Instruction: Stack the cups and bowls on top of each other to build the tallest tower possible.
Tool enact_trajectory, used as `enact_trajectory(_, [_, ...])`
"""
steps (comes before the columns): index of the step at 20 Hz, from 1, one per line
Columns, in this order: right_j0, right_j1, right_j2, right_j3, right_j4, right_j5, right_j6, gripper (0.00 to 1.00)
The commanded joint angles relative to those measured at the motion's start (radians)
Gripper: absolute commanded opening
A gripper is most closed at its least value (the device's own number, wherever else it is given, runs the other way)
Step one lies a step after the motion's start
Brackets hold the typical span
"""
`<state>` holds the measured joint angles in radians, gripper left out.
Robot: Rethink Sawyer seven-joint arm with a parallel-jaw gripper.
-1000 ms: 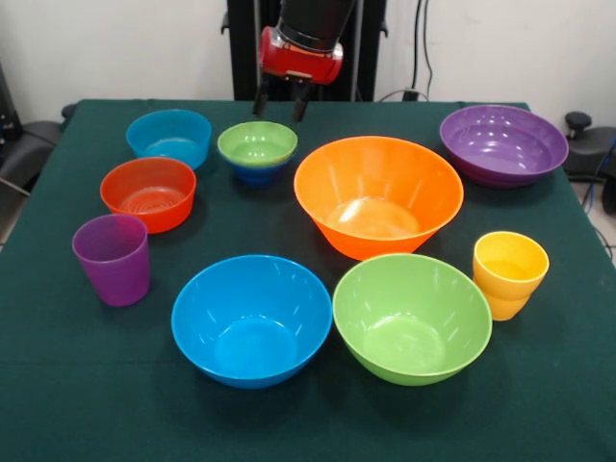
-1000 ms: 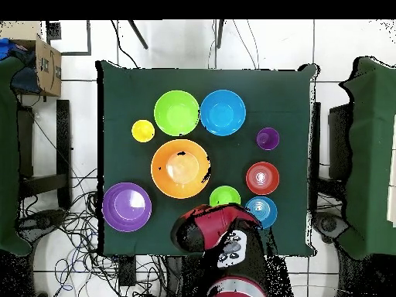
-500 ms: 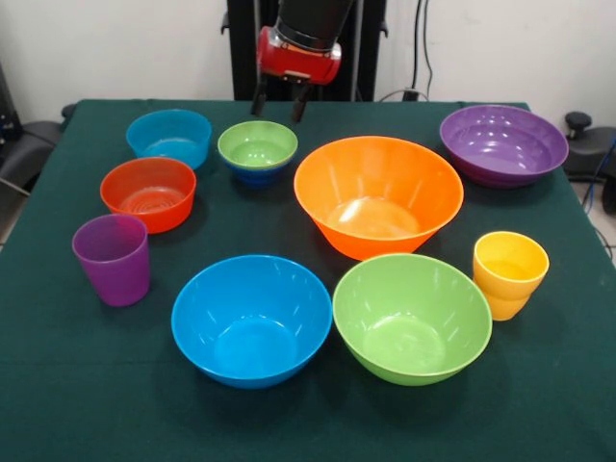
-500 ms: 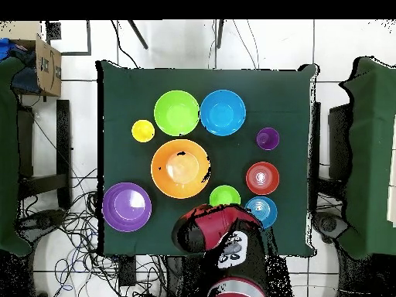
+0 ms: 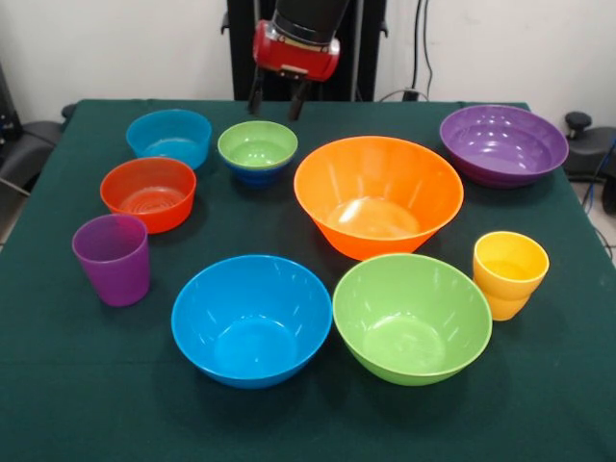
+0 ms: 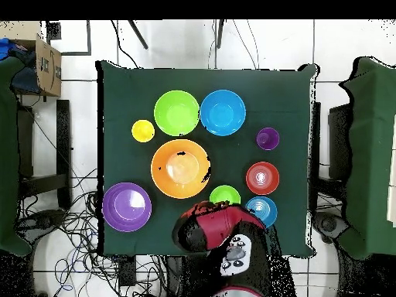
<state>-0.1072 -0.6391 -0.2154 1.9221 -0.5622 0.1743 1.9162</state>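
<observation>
Across the table (image 5: 58, 385), front view: near-left large bowl (image 5: 251, 318) beside near-right large bowl (image 5: 411, 316), centre large bowl (image 5: 377, 192) behind. Straight cup (image 5: 113, 258) far left, stepped cup (image 5: 509, 272) far right. Back row, left to right: lone small bowl (image 5: 168, 135), upper small bowl (image 5: 257, 144) nested in lower small bowl (image 5: 255, 174), wide shallow bowl (image 5: 502, 142). Mid-left small bowl (image 5: 147, 191) between lone small bowl and straight cup.

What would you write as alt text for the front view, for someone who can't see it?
A green table holds scattered plastic bowls and two cups, while the robot's open, empty claw hangs above the far edge. A small green bowl sits nested in a dark blue bowl just below the claw; a large orange bowl sits at the centre.
</observation>
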Motion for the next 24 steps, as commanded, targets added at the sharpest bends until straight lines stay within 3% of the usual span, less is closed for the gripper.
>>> enact_trajectory(1, [-0.028, -0.081, 0.127, 0.012, 0.066, 0.071, 0.074, 1.00])
enact_trajectory(13, [-0.115, -0.164, 0.221, 0.003, 0.104, 0.175, -0.019, 1.00])
enact_trajectory(24, [-0.148, -0.119, 0.246, -0.087, 0.056, 0.152, -0.038, 1.00])
